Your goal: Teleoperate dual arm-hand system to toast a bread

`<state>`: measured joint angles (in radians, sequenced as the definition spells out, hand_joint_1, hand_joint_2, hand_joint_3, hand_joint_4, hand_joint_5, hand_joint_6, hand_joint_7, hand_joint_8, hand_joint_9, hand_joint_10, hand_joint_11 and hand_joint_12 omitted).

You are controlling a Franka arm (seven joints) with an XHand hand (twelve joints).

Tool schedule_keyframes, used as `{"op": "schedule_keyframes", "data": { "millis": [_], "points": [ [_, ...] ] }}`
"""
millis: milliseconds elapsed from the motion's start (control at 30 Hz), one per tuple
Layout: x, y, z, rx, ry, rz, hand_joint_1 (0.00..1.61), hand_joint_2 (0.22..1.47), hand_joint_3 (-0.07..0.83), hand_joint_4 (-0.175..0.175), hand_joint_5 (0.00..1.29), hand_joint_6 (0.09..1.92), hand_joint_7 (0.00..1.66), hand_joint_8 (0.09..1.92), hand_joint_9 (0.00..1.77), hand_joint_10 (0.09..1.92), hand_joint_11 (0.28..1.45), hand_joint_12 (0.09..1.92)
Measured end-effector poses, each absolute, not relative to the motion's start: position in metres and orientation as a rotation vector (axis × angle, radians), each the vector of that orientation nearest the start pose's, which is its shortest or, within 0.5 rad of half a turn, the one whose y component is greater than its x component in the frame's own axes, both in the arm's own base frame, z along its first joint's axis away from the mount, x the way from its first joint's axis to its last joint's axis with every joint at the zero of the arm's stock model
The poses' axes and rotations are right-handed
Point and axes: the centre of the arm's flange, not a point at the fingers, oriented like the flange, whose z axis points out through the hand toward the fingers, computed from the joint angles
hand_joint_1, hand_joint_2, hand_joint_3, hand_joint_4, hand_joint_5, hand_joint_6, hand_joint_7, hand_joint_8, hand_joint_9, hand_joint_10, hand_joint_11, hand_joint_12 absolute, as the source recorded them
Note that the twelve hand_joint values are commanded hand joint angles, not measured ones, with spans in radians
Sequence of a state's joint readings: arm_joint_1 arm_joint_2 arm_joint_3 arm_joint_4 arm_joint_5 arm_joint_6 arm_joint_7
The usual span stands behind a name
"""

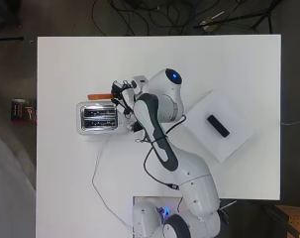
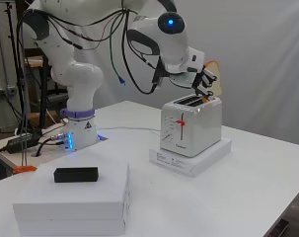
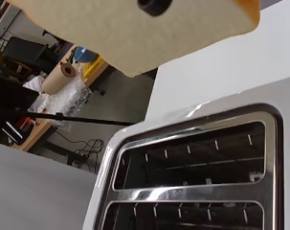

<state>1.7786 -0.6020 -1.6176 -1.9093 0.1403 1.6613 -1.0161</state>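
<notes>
A white toaster [image 1: 98, 117] [image 2: 191, 126] [image 3: 192, 177] with two empty slots stands on a flat white box [image 2: 191, 158]. The hand [image 1: 121, 94] [image 2: 204, 81] pinches a slice of bread [image 1: 100, 96] [image 2: 215, 79] [image 3: 135, 28] on edge, held in the air just beyond the toaster's far side and a little above its top. In the wrist view the pale slice with its brown crust hangs just beyond the toaster's edge, with a dark fingertip [image 3: 154, 5] pressed on it. The toaster's red lever [image 2: 180, 122] sits near the upper part of its track.
A larger white box [image 1: 219, 126] [image 2: 72, 200] with a small black block [image 1: 218, 125] [image 2: 75, 174] on it lies near the arm's base. The toaster's white cable [image 1: 97, 183] trails across the table [image 1: 65, 198] toward the base.
</notes>
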Motion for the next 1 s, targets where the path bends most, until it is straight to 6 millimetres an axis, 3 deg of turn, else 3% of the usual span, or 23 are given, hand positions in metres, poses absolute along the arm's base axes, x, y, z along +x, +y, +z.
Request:
{"op": "schedule_keyframes", "data": {
  "millis": [133,333,500,667,833,1000],
  "points": [
    [0.527,0.018,0.44,-1.922,-1.378,-0.059,1.22,1.19,0.001,-0.159,0.66,1.39,1.03,0.96,1.4,0.09,0.76,0.29],
    [0.516,0.02,0.438,-1.885,-1.471,-0.04,1.21,1.19,0.001,-0.151,0.66,1.4,1.02,0.98,1.38,0.09,0.74,0.28],
    [0.513,0.036,0.43,-1.848,-1.532,0.001,1.22,1.19,-0.002,-0.169,0.67,1.38,1.04,0.94,1.36,0.09,0.75,0.19],
    [0.515,0.051,0.421,-1.829,-1.536,0.04,1.21,1.19,-0.001,-0.147,0.68,1.38,1.04,0.95,1.37,0.09,0.75,0.14],
    [0.509,0.041,0.414,-1.909,-1.388,0.004,1.21,1.2,0.001,-0.16,0.65,1.41,1.01,0.99,1.33,0.09,0.73,0.09],
    [0.493,0.019,0.418,-2.021,-1.244,-0.098,1.22,1.18,-0.002,-0.139,0.7,1.37,1.06,0.89,1.36,0.09,0.77,0.09]
  ]
}}
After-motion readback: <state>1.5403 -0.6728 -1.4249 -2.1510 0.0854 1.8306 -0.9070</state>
